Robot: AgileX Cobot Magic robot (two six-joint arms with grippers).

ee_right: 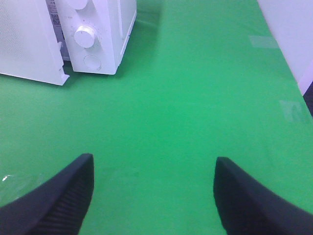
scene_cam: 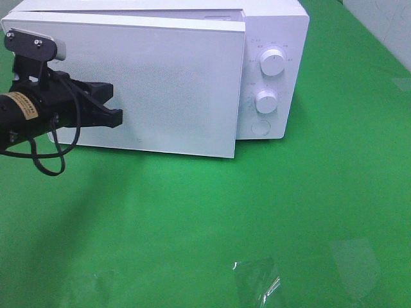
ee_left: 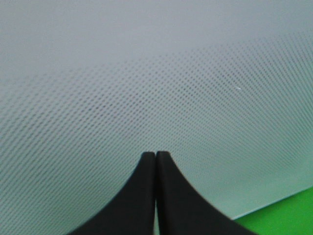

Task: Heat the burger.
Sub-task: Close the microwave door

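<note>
A white microwave (scene_cam: 273, 38) stands at the back of the green table. Its door (scene_cam: 173, 83) is slightly ajar, almost closed. The burger is hidden from every view. My left gripper (scene_cam: 117, 117) is shut and empty, its tips pressed against the door's dotted front, also seen in the left wrist view (ee_left: 155, 154). My right gripper (ee_right: 152, 169) is open and empty, above bare green cloth to the right of the microwave (ee_right: 98, 34); it is out of the exterior view.
Two round knobs (scene_cam: 273, 63) and a round button (scene_cam: 260, 126) sit on the microwave's right panel. Clear tape patches (scene_cam: 257, 282) shine on the green cloth near the front. A white wall edges the table at the right (ee_right: 288, 29).
</note>
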